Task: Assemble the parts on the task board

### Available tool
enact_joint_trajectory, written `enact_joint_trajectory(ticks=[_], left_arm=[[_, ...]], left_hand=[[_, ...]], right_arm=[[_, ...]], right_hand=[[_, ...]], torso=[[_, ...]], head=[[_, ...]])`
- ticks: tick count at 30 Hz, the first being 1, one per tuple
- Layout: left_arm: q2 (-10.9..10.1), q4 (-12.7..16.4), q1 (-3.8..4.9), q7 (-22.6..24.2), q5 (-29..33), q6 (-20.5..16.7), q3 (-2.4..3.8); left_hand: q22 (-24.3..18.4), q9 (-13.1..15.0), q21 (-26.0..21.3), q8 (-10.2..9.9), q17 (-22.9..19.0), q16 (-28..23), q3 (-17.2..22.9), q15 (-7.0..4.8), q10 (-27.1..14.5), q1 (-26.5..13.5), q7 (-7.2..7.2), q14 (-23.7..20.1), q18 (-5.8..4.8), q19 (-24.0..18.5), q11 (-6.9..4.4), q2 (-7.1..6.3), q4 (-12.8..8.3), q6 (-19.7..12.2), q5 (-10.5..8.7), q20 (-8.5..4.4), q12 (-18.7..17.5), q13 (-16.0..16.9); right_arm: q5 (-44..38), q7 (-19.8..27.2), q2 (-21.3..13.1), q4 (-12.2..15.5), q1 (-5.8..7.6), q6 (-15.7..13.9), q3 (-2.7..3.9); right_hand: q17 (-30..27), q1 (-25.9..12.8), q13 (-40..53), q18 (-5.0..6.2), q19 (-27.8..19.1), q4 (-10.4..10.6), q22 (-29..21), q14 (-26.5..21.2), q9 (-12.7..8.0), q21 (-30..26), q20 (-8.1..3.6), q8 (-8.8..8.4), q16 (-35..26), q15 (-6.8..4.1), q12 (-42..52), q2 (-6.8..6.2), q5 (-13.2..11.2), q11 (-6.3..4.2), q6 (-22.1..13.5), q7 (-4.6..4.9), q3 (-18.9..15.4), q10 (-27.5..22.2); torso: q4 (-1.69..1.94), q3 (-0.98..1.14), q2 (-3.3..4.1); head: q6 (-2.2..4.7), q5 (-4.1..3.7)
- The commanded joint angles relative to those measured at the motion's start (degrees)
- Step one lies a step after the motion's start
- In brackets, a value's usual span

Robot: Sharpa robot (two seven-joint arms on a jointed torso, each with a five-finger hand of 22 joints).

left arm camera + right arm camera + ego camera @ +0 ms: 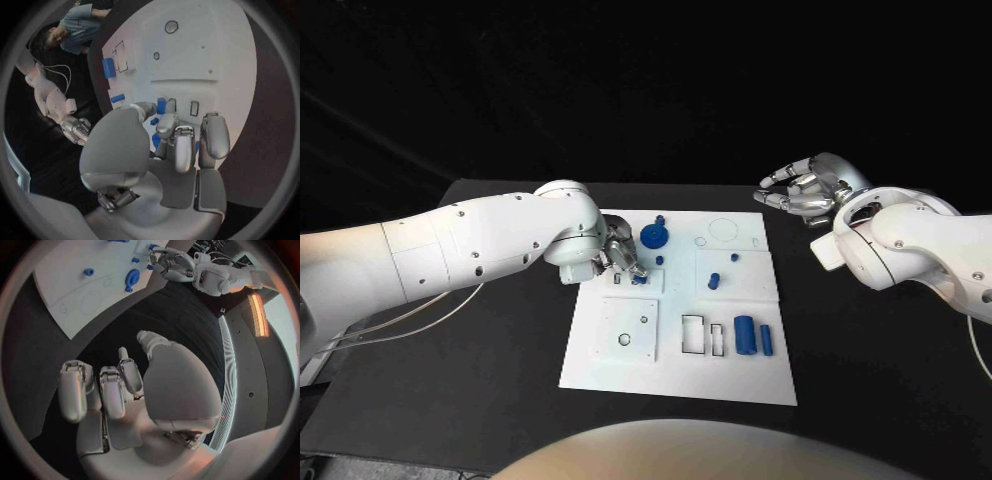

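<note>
The task board [678, 370] – a flat white matte plate – lies mid-counter [502, 400], and the left robot hand [620, 255] hovers low over its 10 o'clock corner, silver fingers curled down among small blue parts there. A small blue piece [161, 106] sits right at its fingertips [167, 125]. Whether it's actually pinched, I can't tell – the palm hides the contact. Judging by the pose, it's working a part into or out of a slot at that spot.

Just beside that hand, toward 12 o'clock, a round blue gear-like disc [656, 237] sits on the board. A short blue peg [713, 279] sits near the board's centre. At approx 4 o'clock, two blue blocks [754, 335] – one a ribbed cylinder, one flatter – lie next to outlined rectangular recesses [694, 334], prob. their seats. A raised white square panel [630, 330] with a round hole sits at 8 o'clock.

The right robot hand [798, 190] is parked off the board at 2 o'clock, over the black counter, fingers curled in, nothing in them – likely waiting its turn.
</note>
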Motion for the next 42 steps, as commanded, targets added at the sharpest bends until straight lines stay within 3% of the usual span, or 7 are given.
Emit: enact_joint_trajectory(ticks=[1,6,16,27,36,42], left_arm=[[0.0,0.0,0.05,0.6,1.4,0.4,0.05],[-0.1,0.1,0.05,0.8,2.1,0.0,0.04],[-0.6,0.3,0.04,1.3,3.5,-1.4,0.03],[-2.9,3.2,-0.37,3.9,0.5,-6.6,0.01],[-4.8,5.6,-1.28,5.4,-5.8,-9.9,-0.01],[-4.9,6.0,-1.96,5.3,-7.8,-10.6,-0.03]], left_hand=[[1.3,1.2,-0.2,0.6,15.1,0.2,8.4,0.28,0.4,-2.7,-0.07,6.0,-0.37,0.2,0.05,0.02,-8.7,-0.5,1.06,0.26,-0.2,0.1],[1.6,2.3,-0.2,1.7,15.1,0.2,10.6,0.33,0.7,-4.7,0.09,6.0,-0.37,0.3,0.11,0.40,-12.3,-0.5,2.88,0.29,0.0,0.2],[2.0,2.8,-0.1,2.2,15.1,0.2,12.3,0.34,1.1,-6.1,0.14,6.0,-0.39,0.5,0.14,0.74,-14.6,0.1,3.81,0.29,0.3,0.4],[3.2,3.1,0.8,2.5,15.1,0.2,14.6,-0.04,2.9,-7.9,-0.10,6.0,-0.58,1.3,-0.28,0.55,-17.9,2.0,6.91,-0.02,2.6,2.4],[3.8,3.2,1.3,2.6,15.1,0.2,15.2,-0.23,3.6,-8.4,-0.28,6.0,-0.72,1.8,-0.47,0.32,-18.6,2.6,7.76,-0.20,3.6,3.4],[4.0,3.2,1.5,2.7,15.1,0.2,15.4,-0.28,4.0,-8.6,-0.33,6.0,-0.78,2.0,-0.52,0.26,-18.7,2.8,7.81,-0.25,4.2,3.9]], right_arm=[[-0.6,0.0,0.0,0.0,-0.09,0.7,0.00],[-0.6,0.0,0.0,0.0,-0.16,0.6,-0.01],[-0.5,0.0,-0.1,0.0,-0.22,0.6,-0.02],[-0.4,0.2,-0.5,0.2,-0.26,0.5,-0.02],[-0.3,0.4,-0.8,0.5,-0.37,0.5,-0.03],[-0.3,0.5,-0.7,0.6,-0.60,0.6,-0.03]], right_hand=[[14.3,-0.6,0.0,0.45,0.0,0.0,10.6,5.7,0.1,-0.3,-0.34,0.33,-0.1,-0.37,0.0,0.10,0.3,-0.11,-0.1,-0.21,0.2,0.2],[14.3,-0.6,0.0,0.45,0.0,0.0,10.6,5.7,0.1,-0.3,-0.34,0.33,-0.1,-0.37,0.0,0.10,0.3,-0.11,-0.1,-0.21,0.2,0.2],[14.3,-0.6,0.0,0.45,0.0,0.0,10.6,5.7,0.1,-0.3,-0.34,0.33,-0.1,-0.37,0.0,0.10,0.3,-0.11,-0.1,-0.21,0.2,0.2],[14.2,-0.7,0.0,0.46,0.0,0.0,10.6,5.7,0.1,-0.4,-0.37,0.40,-0.1,-0.40,0.0,0.06,0.4,-0.14,0.0,-0.24,0.3,0.2],[14.2,-0.7,-0.1,0.47,0.0,0.0,10.5,5.7,0.2,-0.4,-0.38,0.42,-0.1,-0.42,-0.1,0.03,0.4,-0.15,0.0,-0.25,0.4,0.2],[14.2,-0.7,-0.1,0.47,0.0,0.0,10.5,5.7,0.2,-0.4,-0.38,0.42,-0.1,-0.42,-0.1,0.03,0.4,-0.15,0.0,-0.25,0.4,0.2]], torso=[[-0.02,0.02,0.03],[-0.02,0.03,0.04],[-0.02,0.03,0.04],[0.05,0.03,0.04],[0.13,-0.06,0.01],[-0.07,-0.01,0.10]], head=[[0.00,0.05],[-0.01,0.10],[0.03,0.20],[-0.01,0.15],[-0.10,0.21],[-0.17,0.40]])
